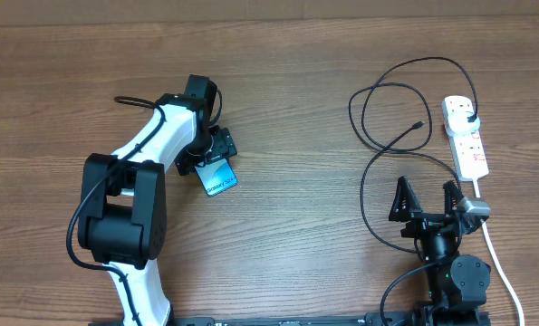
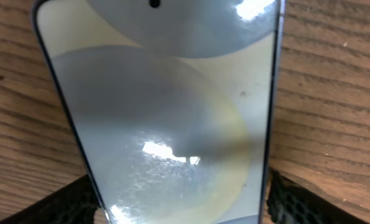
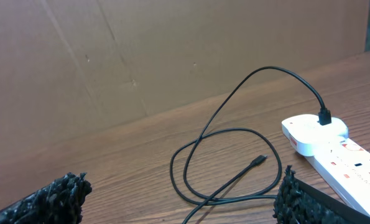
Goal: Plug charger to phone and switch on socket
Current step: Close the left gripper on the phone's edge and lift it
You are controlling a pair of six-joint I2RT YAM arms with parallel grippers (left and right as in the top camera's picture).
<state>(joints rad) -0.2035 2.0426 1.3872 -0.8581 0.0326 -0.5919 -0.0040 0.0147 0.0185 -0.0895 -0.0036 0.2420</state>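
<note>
Open around the slim teal-screened smartphone (image 1: pixel 219 177) left of desk centre, the left gripper (image 1: pixel 213 164) was not holding it; the right gripper (image 1: pixel 425 194), fingers spread near the right edge, could snag the thin black charger cable (image 1: pixel 419 124) beside the white power strip (image 1: pixel 468 145).

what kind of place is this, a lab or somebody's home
Probably a robot lab bench: a left arm and a right arm at a wooden table, a plain brown backdrop, and a phone, charger and socket laid out.
</note>
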